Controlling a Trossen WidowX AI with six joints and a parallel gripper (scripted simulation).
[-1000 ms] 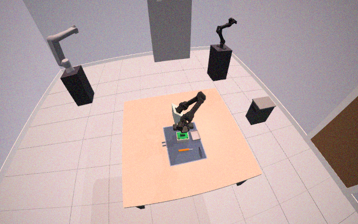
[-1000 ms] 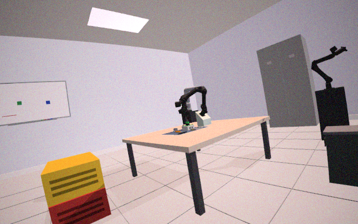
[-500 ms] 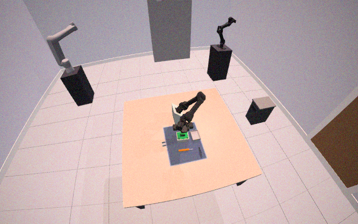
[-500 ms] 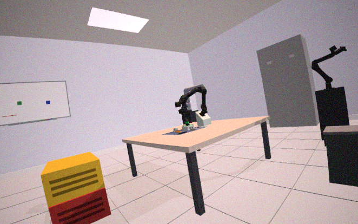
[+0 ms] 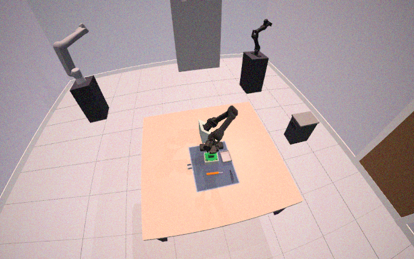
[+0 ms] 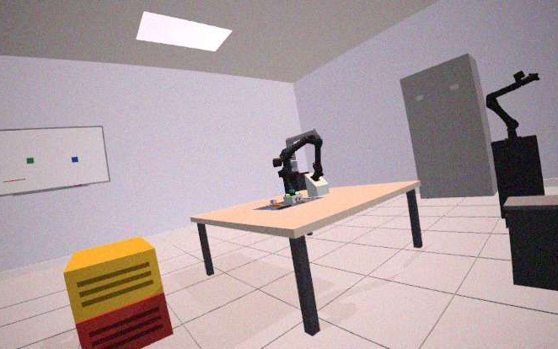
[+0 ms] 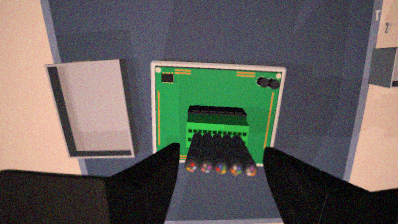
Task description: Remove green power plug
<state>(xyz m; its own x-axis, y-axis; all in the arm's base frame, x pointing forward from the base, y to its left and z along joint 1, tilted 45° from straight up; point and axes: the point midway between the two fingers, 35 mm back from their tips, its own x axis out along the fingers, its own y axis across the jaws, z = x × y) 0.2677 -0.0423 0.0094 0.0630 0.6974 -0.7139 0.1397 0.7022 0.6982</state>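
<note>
The tan surface carries the board and tray. The pincer is released, its fingers either side of the plug, which sits at its socket (how firmly, I can't tell). An off-centre close could skew it; a straight pull could slip off or drag the board.

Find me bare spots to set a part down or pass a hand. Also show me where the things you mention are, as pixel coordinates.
Free: inside the grey tray [image 5: 226,156] [image 7: 100,107]; mat between circuit board [image 5: 215,160] [image 6: 292,199] [image 7: 215,90] and orange-handled tool [image 5: 212,173] [image 6: 276,205]. Tray-to-board gap is narrow. Crowded: the board's socket area, with black cables [image 7: 220,150] between the open gripper's [image 5: 211,152] [image 6: 291,190] [image 7: 221,149] fingers.
</note>
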